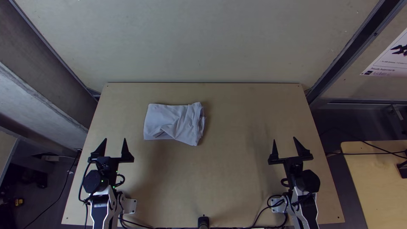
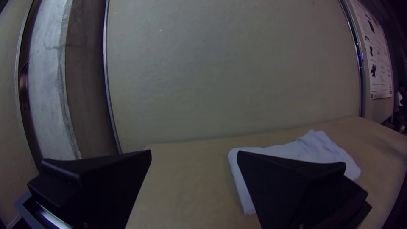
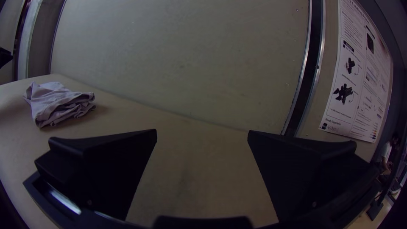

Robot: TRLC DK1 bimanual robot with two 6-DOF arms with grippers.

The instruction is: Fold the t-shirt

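The shirt [image 1: 171,123] lies folded into a small bundle on the bench [image 1: 237,169], left of the middle and toward the far edge. The fold looks nearly done; what remains is likely squaring it up, or nothing. The left gripper [image 1: 115,139] and right gripper [image 1: 284,139] both stand with fingers well apart, holding nothing, nearer the front. For tidying, take the ragged end facing the right gripper's side low down, with every layer between the fingers, and ease it straight; a shallow pinch could lift the top layer alone and undo the fold. Pat rather than drag. The wall [image 1: 199,46] rises past the far edge, so approach from the front. Between shirt and right gripper there is broad room to work.
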